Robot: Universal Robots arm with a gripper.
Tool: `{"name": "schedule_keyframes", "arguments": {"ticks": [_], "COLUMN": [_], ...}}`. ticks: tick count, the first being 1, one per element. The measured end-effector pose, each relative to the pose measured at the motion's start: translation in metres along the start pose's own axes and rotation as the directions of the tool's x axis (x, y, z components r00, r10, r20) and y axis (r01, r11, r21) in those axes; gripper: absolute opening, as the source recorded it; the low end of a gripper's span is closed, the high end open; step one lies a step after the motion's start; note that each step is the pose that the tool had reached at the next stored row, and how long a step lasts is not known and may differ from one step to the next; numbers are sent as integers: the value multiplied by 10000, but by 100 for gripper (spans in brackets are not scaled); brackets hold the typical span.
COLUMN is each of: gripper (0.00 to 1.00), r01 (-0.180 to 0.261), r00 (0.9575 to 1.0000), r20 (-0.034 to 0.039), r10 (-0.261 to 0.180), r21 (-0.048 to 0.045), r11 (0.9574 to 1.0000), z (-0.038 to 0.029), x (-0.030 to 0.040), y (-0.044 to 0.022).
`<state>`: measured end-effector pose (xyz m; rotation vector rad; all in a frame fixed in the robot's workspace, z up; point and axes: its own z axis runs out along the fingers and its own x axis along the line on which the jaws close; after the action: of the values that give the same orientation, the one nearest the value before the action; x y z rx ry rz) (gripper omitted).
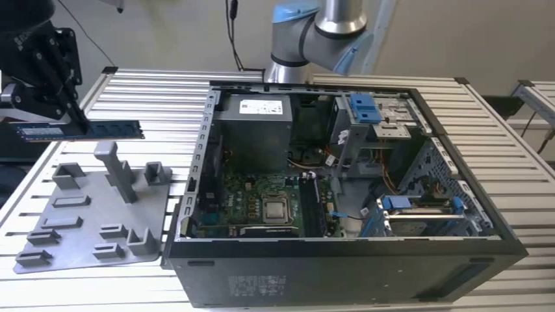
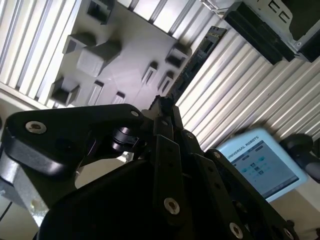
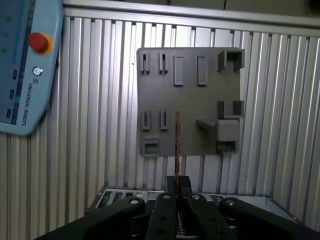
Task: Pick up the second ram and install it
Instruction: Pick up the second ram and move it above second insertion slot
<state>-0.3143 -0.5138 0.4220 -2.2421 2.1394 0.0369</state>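
The second ram (image 1: 108,129) is a long thin stick with dark chips and a pale label. It hangs level in the air above the grey fixture plate (image 1: 95,214), at the exterior view's left. My gripper (image 1: 78,129) is shut on it near its middle. In the first wrist view the ram (image 3: 177,145) shows edge-on as a thin line rising from the gripper (image 3: 178,181), over the fixture plate (image 3: 190,95). The second wrist view has the ram (image 2: 196,61) reaching out from the gripper (image 2: 164,106) past the plate (image 2: 125,70).
An open computer case (image 1: 485,214) stands at the exterior view's right, with a green motherboard (image 1: 251,195) and long black slots (image 1: 312,208) inside. The arm's base (image 1: 312,26) rises behind it. A teach pendant (image 3: 22,65) lies on the slatted table (image 1: 139,84) beside the plate.
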Motion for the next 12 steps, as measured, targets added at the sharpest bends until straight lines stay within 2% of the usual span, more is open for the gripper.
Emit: {"name": "schedule_keyframes", "arguments": {"ticks": [12], "gripper": [14], "r01": [0], "r00": [10000], "r20": [0], "r10": [0], "r21": [0], "r11": [10000], "z": [1], "x": [4], "y": [-83]}}
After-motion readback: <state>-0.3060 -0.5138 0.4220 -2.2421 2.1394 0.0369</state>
